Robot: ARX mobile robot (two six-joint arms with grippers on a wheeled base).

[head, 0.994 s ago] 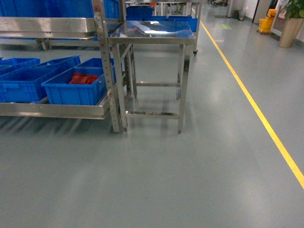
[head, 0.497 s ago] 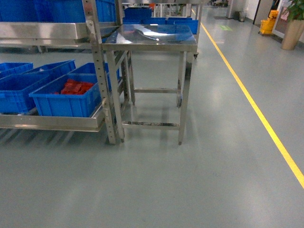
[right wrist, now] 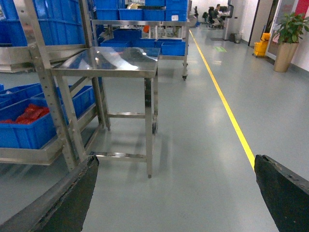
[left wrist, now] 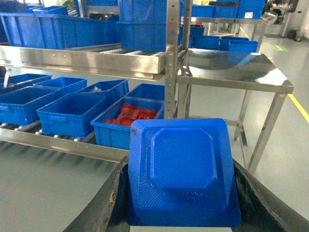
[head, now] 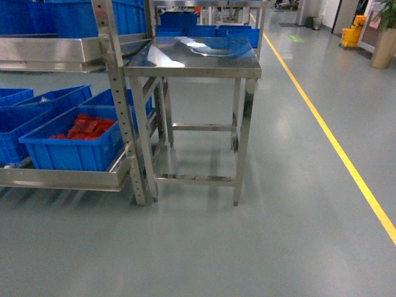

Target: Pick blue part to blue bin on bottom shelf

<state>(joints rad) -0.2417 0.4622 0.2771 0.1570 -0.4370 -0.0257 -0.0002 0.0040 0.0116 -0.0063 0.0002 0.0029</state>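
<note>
Steel table [head: 204, 52] stands beside the rack, whose bottom shelf [head: 62, 179] carries a crate with red wrap [head: 71, 145]. Left wrist view: the left gripper [left wrist: 181, 212] clamps the blue part [left wrist: 182, 169], another blue bin [left wrist: 72, 113] behind. Right wrist view: the right gripper [right wrist: 176, 193] is spread wide, empty.

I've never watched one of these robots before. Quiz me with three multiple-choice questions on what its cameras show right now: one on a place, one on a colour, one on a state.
1. The crate with red contents sits where?
A. steel table
B. bottom shelf
C. floor

2. The floor line is what colour?
A. yellow
B. white
C. green

3. The right gripper is:
A. holding a crate
B. open, empty
C. shut on a button

Answers:
1 B: the crate with red contents rests on the bottom shelf.
2 A: the floor line is yellow.
3 B: the right gripper has its jaws spread with only floor between them.
</note>
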